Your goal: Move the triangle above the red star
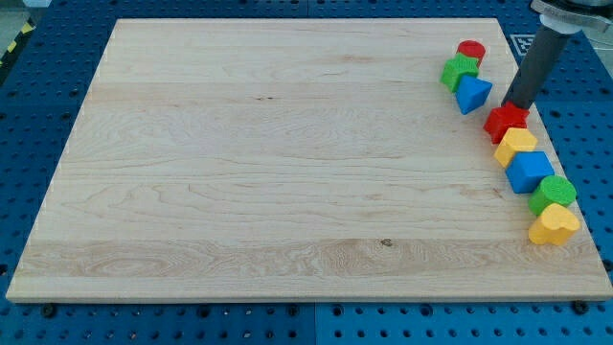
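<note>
Board (239, 172): lying bare off to the tip's left, every block crowding the right edge.
Green star (459, 71): sitting up-left of the tip, touching the triangle and the red cylinder (471, 50) just above it.
Blue triangle (473, 93): the task's piece, waiting just left of the tip, slightly higher, near the red star's upper left and not yet squarely above it.
Red star (506, 121): resting directly beneath the tip, heading a touching chain.
Tip (514, 103): a bare rod, nothing to open or close, gripping nothing; hovering at the red star's top edge.
Chain below: yellow block (516, 146), blue cube (530, 172), green cylinder (553, 194), yellow heart (554, 225), trailing down-right of the tip, needing to be left undisturbed.
</note>
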{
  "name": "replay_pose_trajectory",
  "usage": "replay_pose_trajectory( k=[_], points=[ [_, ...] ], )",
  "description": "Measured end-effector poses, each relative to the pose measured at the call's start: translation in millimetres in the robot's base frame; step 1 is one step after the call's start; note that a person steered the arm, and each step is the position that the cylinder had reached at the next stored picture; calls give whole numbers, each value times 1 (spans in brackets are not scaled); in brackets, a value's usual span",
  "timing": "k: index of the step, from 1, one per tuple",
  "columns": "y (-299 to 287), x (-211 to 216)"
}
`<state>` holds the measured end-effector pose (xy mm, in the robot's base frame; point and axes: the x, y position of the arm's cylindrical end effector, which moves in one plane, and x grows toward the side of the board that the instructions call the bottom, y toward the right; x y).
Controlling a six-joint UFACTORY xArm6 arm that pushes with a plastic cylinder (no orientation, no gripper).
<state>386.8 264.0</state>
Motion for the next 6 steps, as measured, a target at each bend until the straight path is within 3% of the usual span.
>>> replay_pose_trajectory(
  k=[1, 3, 4, 5, 6],
  points=[
    [-1, -33],
    [-7, -155],
    [-53, -189],
    [-112, -185],
    [-162, -152]
  ],
)
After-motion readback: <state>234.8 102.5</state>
